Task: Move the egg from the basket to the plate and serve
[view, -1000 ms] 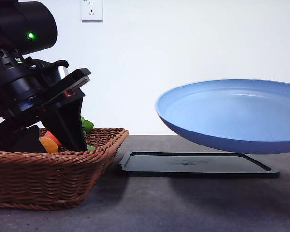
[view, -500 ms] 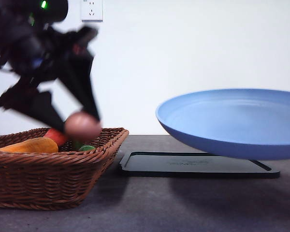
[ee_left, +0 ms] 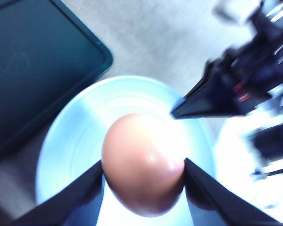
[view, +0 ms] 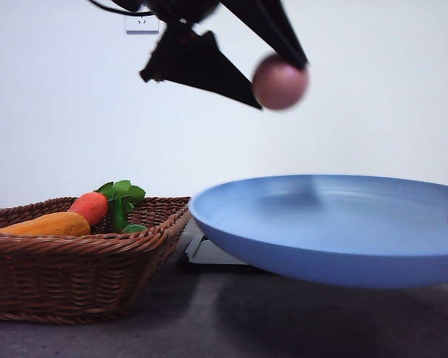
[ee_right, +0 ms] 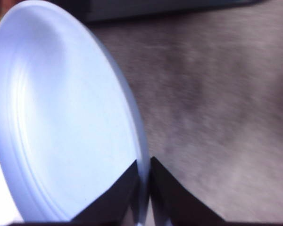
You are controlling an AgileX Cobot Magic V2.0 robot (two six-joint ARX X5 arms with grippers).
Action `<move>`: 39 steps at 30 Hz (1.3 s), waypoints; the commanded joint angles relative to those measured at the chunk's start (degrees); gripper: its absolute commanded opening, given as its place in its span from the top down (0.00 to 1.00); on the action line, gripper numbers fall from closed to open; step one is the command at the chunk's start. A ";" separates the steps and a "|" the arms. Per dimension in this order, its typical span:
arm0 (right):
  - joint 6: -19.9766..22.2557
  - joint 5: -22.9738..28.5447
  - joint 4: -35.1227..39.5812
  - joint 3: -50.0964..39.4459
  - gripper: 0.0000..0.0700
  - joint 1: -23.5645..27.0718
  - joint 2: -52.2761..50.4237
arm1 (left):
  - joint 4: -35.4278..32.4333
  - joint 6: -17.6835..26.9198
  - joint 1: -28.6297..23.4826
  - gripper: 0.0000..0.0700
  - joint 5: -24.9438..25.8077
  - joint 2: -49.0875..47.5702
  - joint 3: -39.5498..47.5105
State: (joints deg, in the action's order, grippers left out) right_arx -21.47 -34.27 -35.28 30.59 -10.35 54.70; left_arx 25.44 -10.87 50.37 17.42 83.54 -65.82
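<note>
Overhead, left pincer (view: 278, 78) clamped on the egg (view: 280, 82), high above the light-blue plate (view: 336, 224); right pincer (ee_right: 145, 188) pinching that plate's rim, off the bench (view: 172, 328).

Setting: staged robot test bench, lab-like. Evidence: bare white wall (view: 373, 89) with a white wall socket (view: 141, 22) beside the black left claw (view: 272, 74); dark grey matte counter (view: 179, 328) well below it, carrying toy vegetables in a brown woven wicker basket (view: 75, 280).
</note>
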 commanded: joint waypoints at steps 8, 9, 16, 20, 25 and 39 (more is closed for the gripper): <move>-2.54 -0.84 1.42 0.72 1.00 -1.90 0.37 | -0.19 4.41 5.16 0.69 -4.28 7.10 -0.72; -2.57 -0.90 1.44 0.72 1.00 -1.91 0.37 | -0.21 4.41 5.20 0.69 -4.28 7.75 -0.72; -2.57 -0.94 1.41 0.72 1.00 -1.90 0.37 | -0.07 4.41 5.26 0.69 -4.26 10.82 -0.72; -2.57 -1.60 1.43 0.72 1.00 -1.90 0.37 | 0.15 4.38 5.28 0.68 -4.26 11.20 -0.72; -2.62 -1.76 1.36 0.72 1.00 -1.90 0.37 | 0.21 2.48 5.42 0.48 -4.26 11.15 -0.88; 0.63 -1.80 -0.36 8.53 1.00 -1.12 8.87 | 2.07 1.35 2.20 0.43 -4.21 0.67 -1.42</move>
State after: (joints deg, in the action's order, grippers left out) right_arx -22.64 -35.38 -36.19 37.81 -11.50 62.32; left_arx 27.51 -9.13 52.44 13.37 84.67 -65.95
